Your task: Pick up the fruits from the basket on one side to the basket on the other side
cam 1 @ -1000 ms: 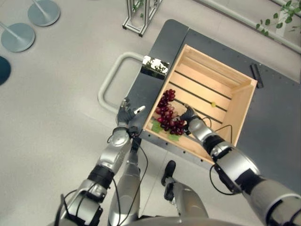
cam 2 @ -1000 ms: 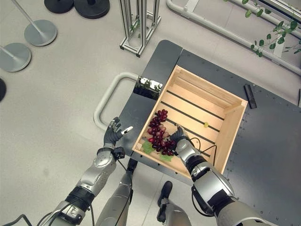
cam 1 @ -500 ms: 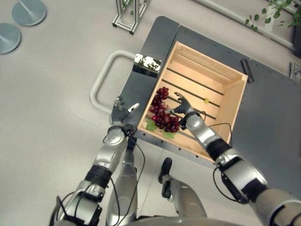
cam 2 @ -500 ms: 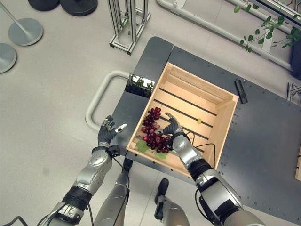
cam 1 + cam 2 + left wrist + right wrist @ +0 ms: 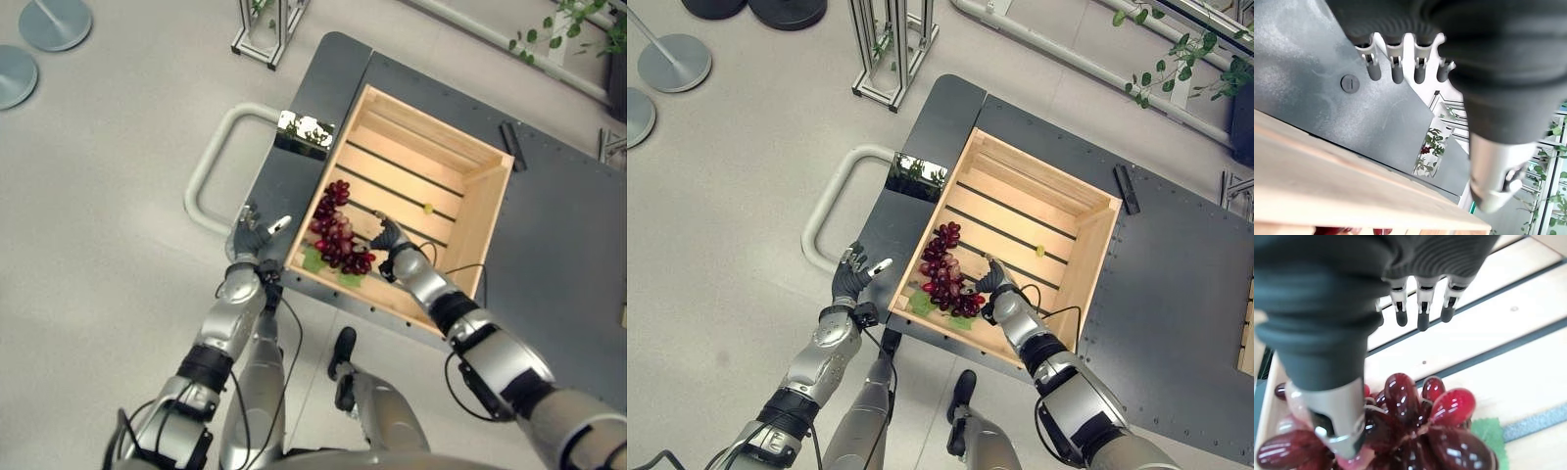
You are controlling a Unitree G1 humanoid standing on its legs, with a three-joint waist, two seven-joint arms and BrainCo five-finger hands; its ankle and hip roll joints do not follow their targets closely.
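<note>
Reaching into the wooden crate (image 5: 1087, 269), I have my right hand (image 5: 991, 285) low at its near left corner, fingers (image 5: 1421, 316) straight and spread, thumb against the red grape bunch (image 5: 945, 276); nothing is clamped. The bunch lies on the slatted floor just to the left of that hand, beside the crate's left wall, with green leaves (image 5: 920, 303) at its near end. My left hand (image 5: 854, 278) hangs outside the crate, over the edge of the dark table (image 5: 1176, 294), fingers relaxed and apart, holding nothing.

I count one grape bunch, one small green fruit (image 5: 1039, 251) farther in on the slats, well apart from the bunch, and one crate. The far and right parts of the crate floor are bare except for the small green fruit. A white handle (image 5: 828, 211) juts from the table's left side, and a small black bar (image 5: 1126, 188) lies beyond the crate's far right corner.
</note>
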